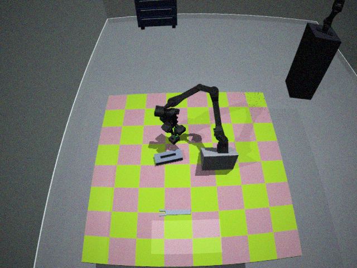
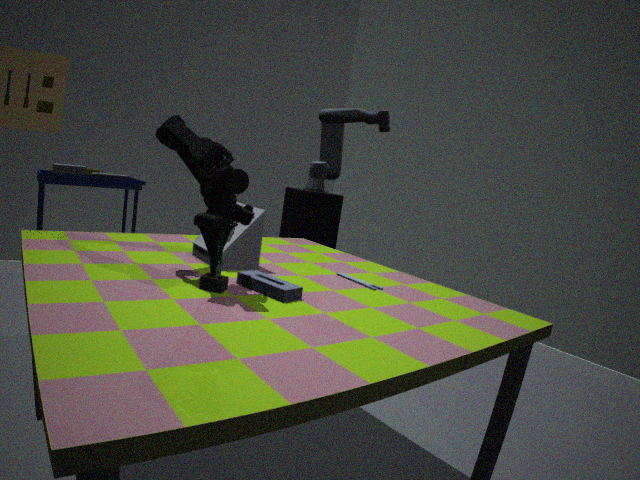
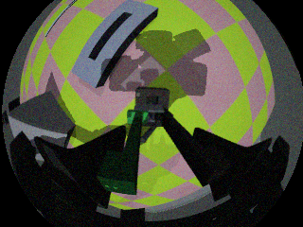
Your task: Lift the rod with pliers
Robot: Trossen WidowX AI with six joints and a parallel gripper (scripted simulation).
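Note:
My gripper points down above the small dark holster. It looks shut on the handles of the locking pliers, one handle green and one black, with the fingers well apart around them. The pliers' lower end is at the holster; their jaws are hidden or too dark to make out. The grey channel block lies flat beside the holster, apart from the pliers. Its slot looks dark, and I cannot make out the rod in it.
A thin pale fork-ended bar lies farther off on the checkered table. The grey wedge-shaped block stands by my arm's base, beside the channel block.

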